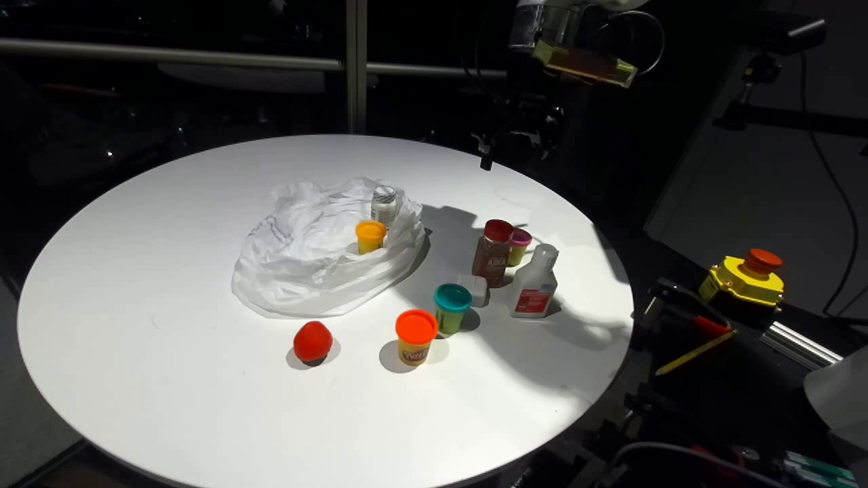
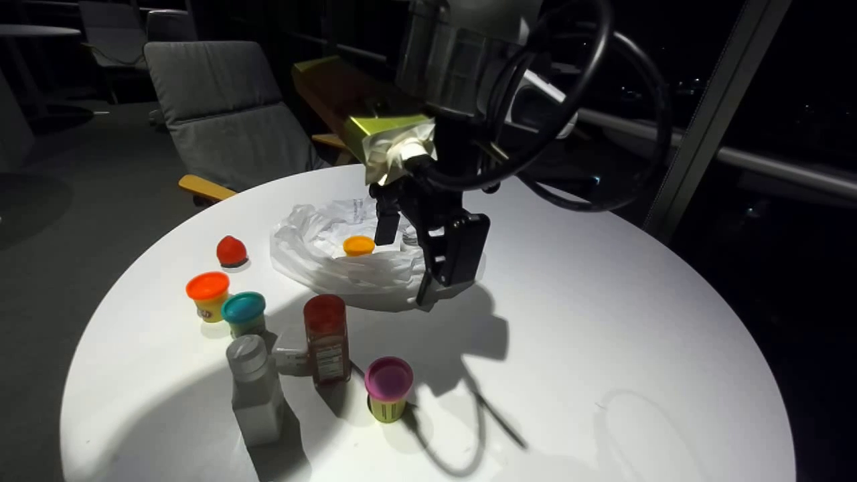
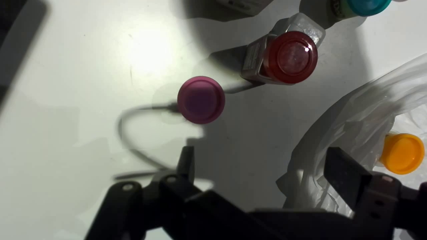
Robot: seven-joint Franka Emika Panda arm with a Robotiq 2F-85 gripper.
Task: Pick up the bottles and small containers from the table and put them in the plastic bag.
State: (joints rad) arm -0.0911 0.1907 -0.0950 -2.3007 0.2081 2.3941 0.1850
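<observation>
- the plastic bag (image 1: pixel 312 288) lies rumpled on the table (image 1: pixel 169 393), its mouth facing up;
- inside the bag, the orange-lidded pot (image 1: pixel 371 235) and the white bottle (image 1: pixel 383 205);
- near the bag, upright, the red-capped bottle (image 1: pixel 491 257), the teal-lidded pot (image 1: pixel 450 310) and the red-lidded pot (image 1: pixel 415 337);
- farther from the bag than the red-capped bottle, the pink-lidded pot (image 2: pixel 388 385);
- farther from the bag than the small pale container (image 1: pixel 477 291), the red-labelled bottle (image 1: pixel 535 290);
- near the bag, a red rounded object (image 1: pixel 312 341);
- above the table and higher than the bag, the gripper (image 3: pixel 260 153); its fingers stand wide apart, holding nothing.
</observation>
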